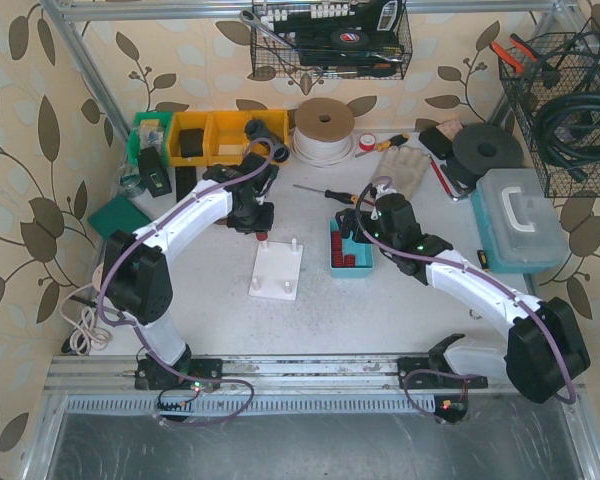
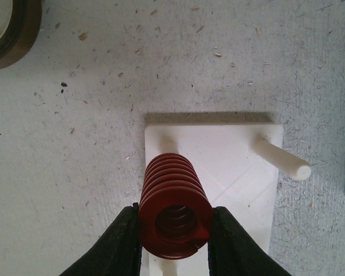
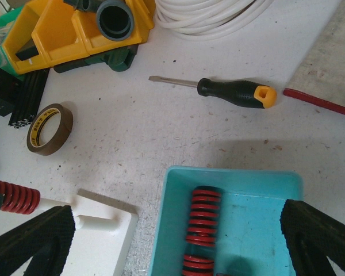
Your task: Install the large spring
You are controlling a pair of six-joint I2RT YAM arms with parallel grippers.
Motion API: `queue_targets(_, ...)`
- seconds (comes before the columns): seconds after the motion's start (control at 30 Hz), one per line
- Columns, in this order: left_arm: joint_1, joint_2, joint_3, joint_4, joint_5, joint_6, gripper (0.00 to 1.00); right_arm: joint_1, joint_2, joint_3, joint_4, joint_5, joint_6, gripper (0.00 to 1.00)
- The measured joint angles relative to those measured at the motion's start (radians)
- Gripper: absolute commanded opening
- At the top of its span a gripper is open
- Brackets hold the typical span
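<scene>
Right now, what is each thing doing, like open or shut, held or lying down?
left gripper: shut on the large spring.
large spring: held over the peg base, not clearly seated.
peg base: lying flat, three pegs bare.
right gripper: open, above the teal tray.
teal tray: holds red springs lying down.
screwdriver: lying loose.
tape roll: lying flat.

red spring [image 2: 173,207], held over white peg base [image 2: 236,167]

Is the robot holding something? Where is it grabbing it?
The left end effector pinches a red spring by its two sides, near one end, over the white peg board. The right end effector is open and holds nothing.
</scene>
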Motion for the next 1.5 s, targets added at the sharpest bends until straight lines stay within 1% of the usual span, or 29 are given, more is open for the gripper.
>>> queue_targets(0.5,-0.006,0.004,-0.026,0.022,-0.018,-0.023,0.0,0.0,0.009,0.0,0.018,-0.015,0.0,0.95)
queue_targets(0.83,-0.006,0.025,-0.088,0.081,-0.018,-0.079,0.0,0.0,0.009,0.0,0.018,-0.016,0.0,0.95)
queue_targets(1.2,-0.006,0.036,-0.12,0.121,-0.026,-0.13,0.0,0.0,0.014,0.0,0.029,-0.049,0.0,0.95)
queue_targets(1.5,-0.006,0.076,-0.122,0.139,-0.025,-0.162,0.0,0.0,0.02,0.0,0.041,-0.079,0.0,0.95)
